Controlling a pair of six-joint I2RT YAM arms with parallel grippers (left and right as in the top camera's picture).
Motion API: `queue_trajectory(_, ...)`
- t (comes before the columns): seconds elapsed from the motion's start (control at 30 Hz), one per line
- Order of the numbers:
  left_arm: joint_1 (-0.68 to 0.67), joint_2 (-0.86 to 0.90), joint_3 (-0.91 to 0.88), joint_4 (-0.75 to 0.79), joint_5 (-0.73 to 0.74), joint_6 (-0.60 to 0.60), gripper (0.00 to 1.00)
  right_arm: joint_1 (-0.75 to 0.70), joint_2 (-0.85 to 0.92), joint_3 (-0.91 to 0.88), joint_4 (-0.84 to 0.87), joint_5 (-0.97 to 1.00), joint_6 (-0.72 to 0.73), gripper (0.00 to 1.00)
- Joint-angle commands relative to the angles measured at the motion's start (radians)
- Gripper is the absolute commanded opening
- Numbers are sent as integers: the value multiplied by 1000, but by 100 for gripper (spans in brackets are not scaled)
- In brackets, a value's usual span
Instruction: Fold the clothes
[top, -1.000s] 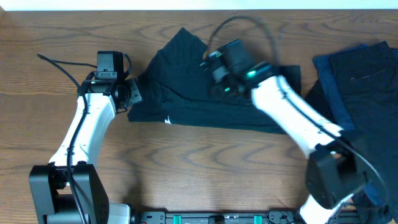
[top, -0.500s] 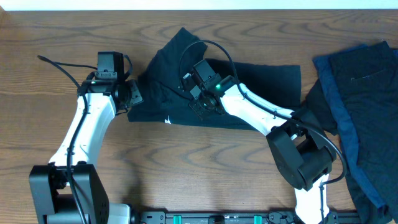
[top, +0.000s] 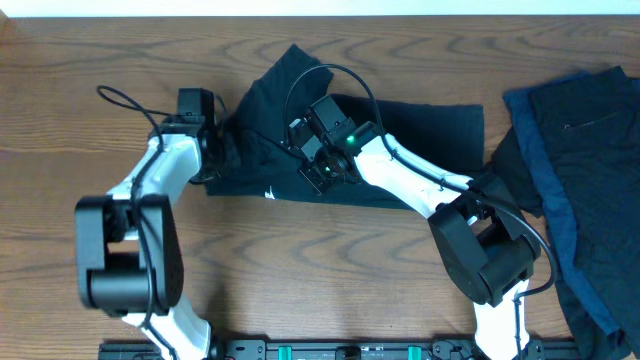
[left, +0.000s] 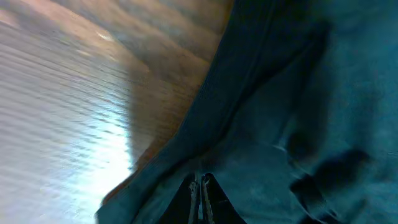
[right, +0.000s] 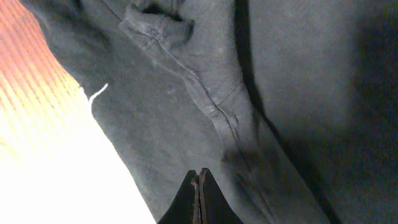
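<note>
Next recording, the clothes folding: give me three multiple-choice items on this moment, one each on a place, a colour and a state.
1. Where is the brighter blue piece? A far left; B far right; C centre.
2. What colour is the label on the T-shirt? A white; B red; C yellow.
3. The right pincer is: A wide open; B shut; C out of view.
Answers: B, it lies at the overhead view's right edge; A, a white speck at the hem; B, its jaws are pressed together.
</note>
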Motion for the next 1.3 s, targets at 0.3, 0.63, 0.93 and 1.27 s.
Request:
queue_trajectory(0.3,0,23,-1,13,21,-2,6,14,18,14,8,-49,47,1)
queue_trajectory(0.63,0,23,-1,20,21,-2,6,0,41,14,8,-49,86,1)
queue_trajectory(0.93,0,23,-1,20,21,-2,6,-16,42,232,-282,-4,39,1)
queue_trajectory(1.27,0,23,-1,19,22,-2,6,-8,119,273,-400,34,-130,1)
